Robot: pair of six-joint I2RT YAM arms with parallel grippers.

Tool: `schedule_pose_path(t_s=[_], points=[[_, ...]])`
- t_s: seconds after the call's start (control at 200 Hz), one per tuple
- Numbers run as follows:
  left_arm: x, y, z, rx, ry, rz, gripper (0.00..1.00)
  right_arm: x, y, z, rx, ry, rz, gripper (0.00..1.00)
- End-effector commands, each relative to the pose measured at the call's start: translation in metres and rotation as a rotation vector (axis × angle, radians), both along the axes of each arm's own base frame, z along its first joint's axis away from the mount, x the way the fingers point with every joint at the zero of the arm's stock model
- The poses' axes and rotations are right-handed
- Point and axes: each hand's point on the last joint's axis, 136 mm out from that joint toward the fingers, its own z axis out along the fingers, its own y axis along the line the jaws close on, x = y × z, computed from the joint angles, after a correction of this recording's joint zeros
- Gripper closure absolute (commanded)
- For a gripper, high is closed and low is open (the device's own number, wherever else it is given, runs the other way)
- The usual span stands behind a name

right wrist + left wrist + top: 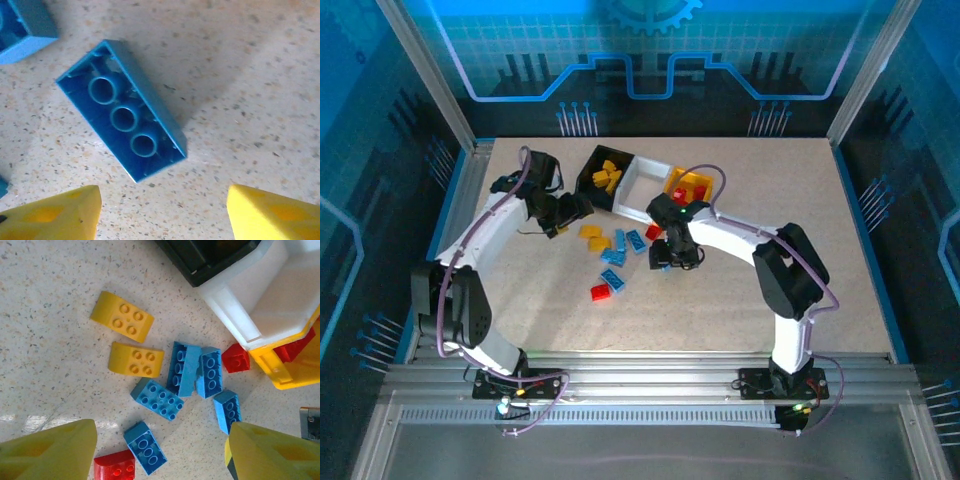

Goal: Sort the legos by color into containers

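Three joined bins stand at the back: black (590,178) with yellow bricks inside, white (642,185), and yellow (672,180) with red bricks inside. Loose legos lie in front of them. My left gripper (160,450) is open above bare table, left of two yellow bricks; beyond them lie an upside-down blue brick (145,447), a red brick (115,467) and several more blue ones (157,398). My right gripper (162,212) is open just above the table, with an upside-down blue brick (122,110) slightly ahead of its fingertips. In the top view the left gripper (565,212) and right gripper (670,255) flank the pile.
A red brick (236,358) lies against the foot of the yellow bin (290,367), beside the white bin (265,295). A red brick (600,292) and a blue one (614,280) sit nearest the arms. Metal frame rails border the table on both sides.
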Motion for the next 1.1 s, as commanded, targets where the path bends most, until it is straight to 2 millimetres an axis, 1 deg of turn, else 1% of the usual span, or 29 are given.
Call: schedule_pose_path(t_s=[0.0, 0.075, 0.175, 0.275, 0.34, 0.445, 0.535, 0.62, 0.7, 0.805, 0.885, 0.956, 1.006, 1.091], points=[[-0.007, -0.003, 0.004, -0.02, -0.007, -0.007, 0.29, 0.011, 0.012, -0.008, 0.026, 0.013, 0.145, 0.29], [-0.01, -0.001, 0.003, -0.013, -0.003, -0.007, 0.28, 0.015, 0.016, -0.013, 0.023, 0.014, 0.194, 0.28], [-0.015, 0.001, 0.001, -0.002, 0.002, -0.01, 0.28, 0.02, 0.014, -0.021, -0.009, 0.02, 0.224, 0.29], [-0.021, 0.003, -0.001, 0.007, 0.007, -0.009, 0.28, 0.025, 0.01, -0.028, -0.042, 0.024, 0.238, 0.33], [-0.024, 0.005, -0.002, 0.009, 0.009, -0.009, 0.28, 0.026, 0.009, -0.031, -0.046, 0.029, 0.243, 0.4], [-0.027, 0.006, -0.007, 0.012, 0.021, -0.008, 0.28, 0.025, 0.01, -0.029, -0.041, 0.026, 0.253, 0.6], [-0.029, 0.004, -0.01, 0.005, 0.029, -0.008, 0.28, 0.022, 0.008, -0.022, -0.04, 0.019, 0.265, 0.68], [-0.03, 0.004, -0.014, 0.001, 0.039, -0.008, 0.27, 0.018, 0.006, -0.01, -0.03, -0.001, 0.273, 0.71], [-0.034, 0.002, -0.018, 0.0, 0.051, -0.015, 0.27, 0.015, 0.005, 0.007, -0.008, -0.026, 0.272, 0.72], [-0.043, -0.005, -0.027, 0.009, 0.076, -0.049, 0.27, 0.021, 0.01, 0.042, 0.063, -0.085, 0.25, 0.73], [-0.05, -0.013, -0.035, 0.02, 0.098, -0.08, 0.27, 0.039, 0.016, 0.07, 0.129, -0.14, 0.21, 0.73], [-0.056, -0.019, -0.042, 0.031, 0.118, -0.102, 0.26, 0.061, 0.022, 0.088, 0.172, -0.173, 0.179, 0.72], [-0.058, -0.023, -0.047, 0.04, 0.129, -0.119, 0.26, 0.078, 0.026, 0.097, 0.197, -0.192, 0.159, 0.72], [-0.062, -0.028, -0.055, 0.064, 0.148, -0.149, 0.26, 0.108, 0.035, 0.104, 0.218, -0.209, 0.136, 0.72]])
